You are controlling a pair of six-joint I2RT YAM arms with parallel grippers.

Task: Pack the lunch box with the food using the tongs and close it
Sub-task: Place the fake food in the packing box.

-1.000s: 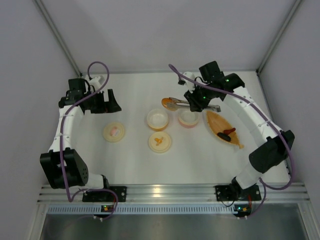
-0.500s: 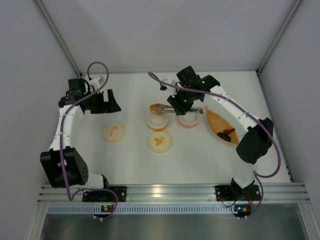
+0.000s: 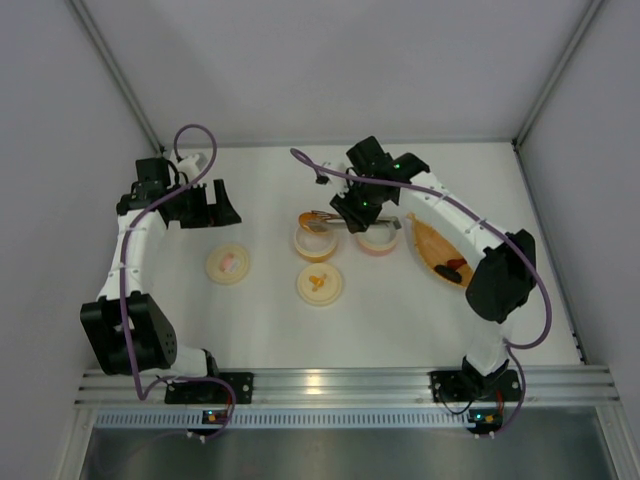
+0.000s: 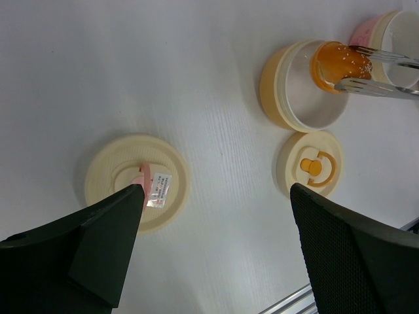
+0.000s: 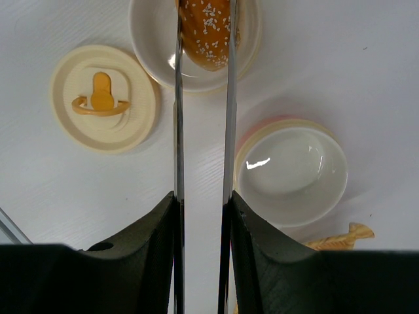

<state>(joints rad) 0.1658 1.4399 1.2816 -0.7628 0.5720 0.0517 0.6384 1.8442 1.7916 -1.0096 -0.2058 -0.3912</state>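
Note:
My right gripper [image 5: 203,199] is shut on the grey metal tongs [image 5: 178,131], its fingers pressing both arms. The tong tips pinch an orange-tan, seed-speckled bun [image 5: 206,33] over the orange-walled bowl [image 5: 150,59] of the lunch box. From above, the bun [image 3: 313,218] hangs at that bowl's far rim [image 3: 300,243], with the right gripper [image 3: 352,212] over the pink-walled bowl [image 3: 377,243]. That pink bowl [image 5: 291,173] holds nothing. Dark sausage pieces [image 3: 452,265] and a red bit [image 3: 445,273] lie in the orange boat tray [image 3: 428,240]. My left gripper [image 3: 215,205] hovers open at the far left, holding nothing.
Two cream lids lie flat on the table: one with a pink mark [image 3: 228,264] and one with an orange mark [image 3: 319,284]. The left wrist view shows both lids [image 4: 118,170] [image 4: 309,163] below the open left gripper [image 4: 215,190]. White walls enclose the table.
My right arm has swung left with the tongs, carrying the bun from between the two bowls to over the orange bowl. The left arm has not moved.

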